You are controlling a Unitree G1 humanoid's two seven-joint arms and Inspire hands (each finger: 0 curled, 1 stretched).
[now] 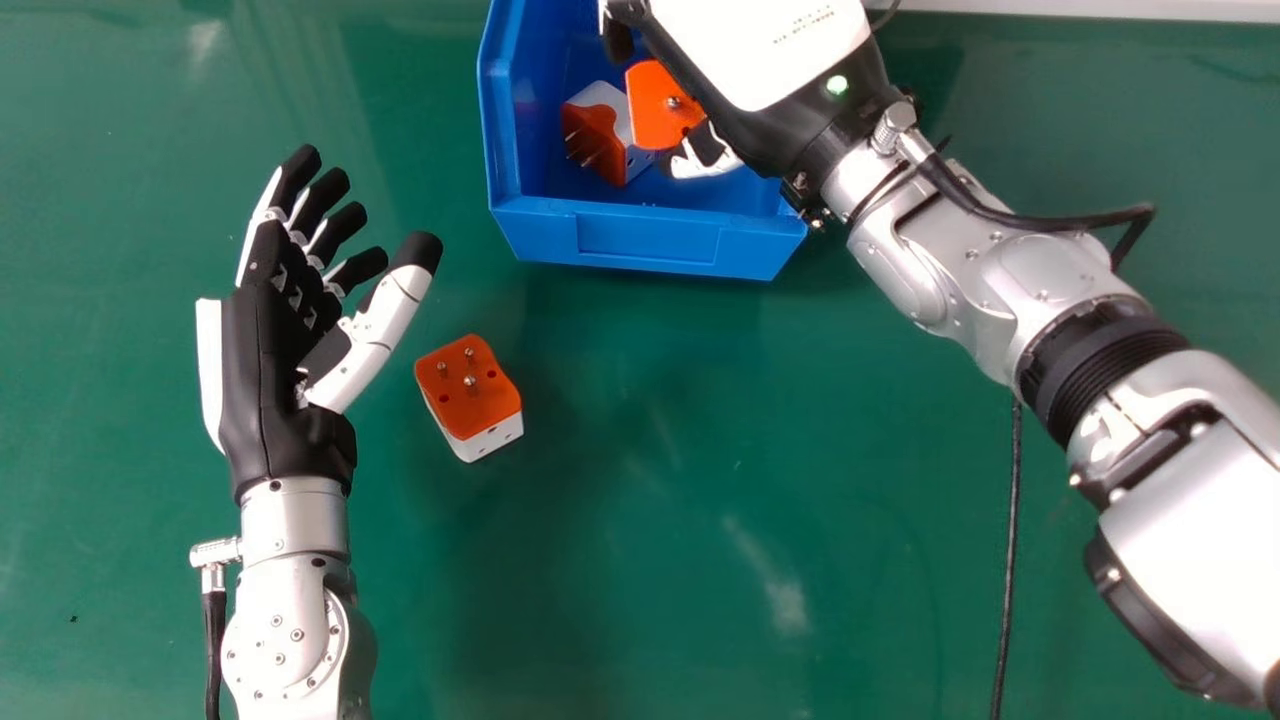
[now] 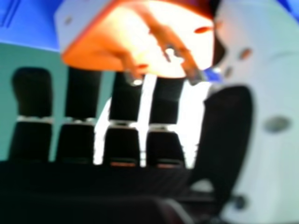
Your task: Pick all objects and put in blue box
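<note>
A: Start close in; what lies nearest?

B: A thin cable (image 1: 1010,550) on the right side of the green tabletop (image 1: 640,580), running from the near edge up to the right arm; well over to its left, a loose adapter (image 1: 470,390), orange and white, its metal pins up.

A: And the left hand (image 1: 265,370)?

B: Just left of that adapter and reaching a bit farther out; its fingers are relaxed and apart, nothing held; the loose adapter sits near its thumb, with a gap between.

A: Farther on?

B: The blue box (image 1: 640,240); its low front wall faces us; inside, a boxed adapter (image 1: 598,140) rests tipped, pins pointing off to the left.

A: Then the right hand (image 1: 765,50)?

B: Over the box, coming in from the right; another adapter (image 1: 660,105) is right at it, partly hiding the boxed one in the head view; in the right hand view its orange pin side looms large, a white side beside it; the hand grips it and holds it up.
</note>
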